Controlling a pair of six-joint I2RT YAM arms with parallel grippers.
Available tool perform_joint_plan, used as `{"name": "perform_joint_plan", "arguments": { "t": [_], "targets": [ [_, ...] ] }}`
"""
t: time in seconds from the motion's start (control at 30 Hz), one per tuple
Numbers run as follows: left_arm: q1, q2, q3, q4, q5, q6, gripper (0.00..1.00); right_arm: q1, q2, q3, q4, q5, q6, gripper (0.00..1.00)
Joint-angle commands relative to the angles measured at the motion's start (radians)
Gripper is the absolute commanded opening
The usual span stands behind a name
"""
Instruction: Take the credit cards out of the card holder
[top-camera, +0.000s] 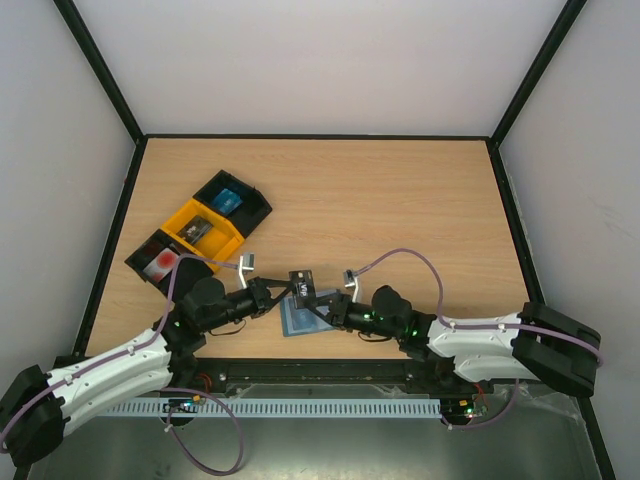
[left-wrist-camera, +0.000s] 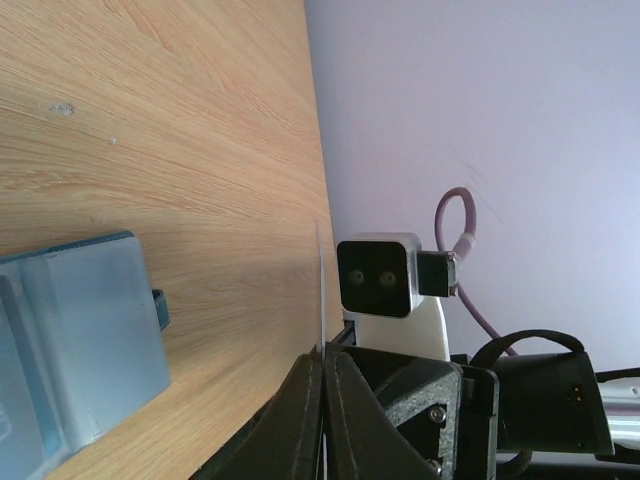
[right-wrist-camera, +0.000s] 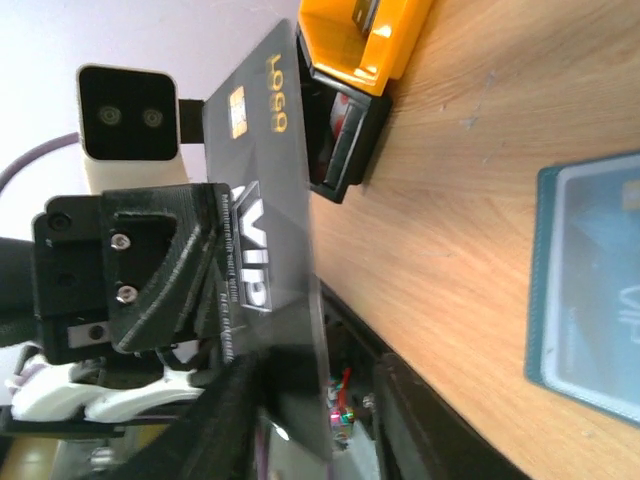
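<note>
A dark grey credit card (right-wrist-camera: 265, 190) with a gold chip and "VIP" lettering is held up on edge above the table. My left gripper (left-wrist-camera: 325, 352) is shut on it, and in the left wrist view the card (left-wrist-camera: 320, 285) shows only as a thin line. My right gripper (right-wrist-camera: 320, 385) is open around the card's other end: the card lies against one finger, with a gap to the other. The blue-grey card holder (top-camera: 298, 320) lies open and flat on the table just below both grippers (top-camera: 283, 293) (top-camera: 322, 307), and it shows in both wrist views (left-wrist-camera: 85, 335) (right-wrist-camera: 590, 300).
A row of trays stands at the left: a black tray (top-camera: 232, 200), a yellow tray (top-camera: 205, 230) and a nearer black tray (top-camera: 158, 263) holding a pale thing with red marks. The yellow tray (right-wrist-camera: 365, 35) appears behind the card. Black frame rails edge the table.
</note>
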Motion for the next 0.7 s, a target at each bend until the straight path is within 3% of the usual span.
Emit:
{"name": "perform_joint_plan", "arguments": {
  "t": [0.0, 0.17, 0.3, 0.47, 0.6, 0.67],
  "targets": [
    [0.005, -0.009, -0.018, 0.049, 0.016, -0.004, 0.03, 0.008, 0.008, 0.014, 0.087, -0.019, 0.007, 0.27],
    [0.005, -0.013, -0.021, 0.051, 0.025, 0.004, 0.03, 0.009, 0.010, -0.009, 0.151, -0.036, -0.007, 0.03],
    [0.005, -0.047, -0.013, -0.013, 0.036, 0.030, 0.21, 0.010, -0.013, -0.014, 0.107, -0.092, -0.083, 0.02],
    [0.007, -0.152, 0.002, -0.165, 0.057, 0.097, 0.33, 0.010, -0.099, -0.041, -0.005, -0.188, -0.201, 0.02],
    [0.011, -0.224, 0.083, -0.391, 0.073, 0.221, 0.44, 0.010, -0.185, 0.007, -0.200, -0.280, -0.331, 0.02],
    [0.011, -0.239, 0.146, -0.492, 0.087, 0.284, 0.44, 0.010, -0.223, 0.017, -0.261, -0.311, -0.367, 0.02]
  ]
}}
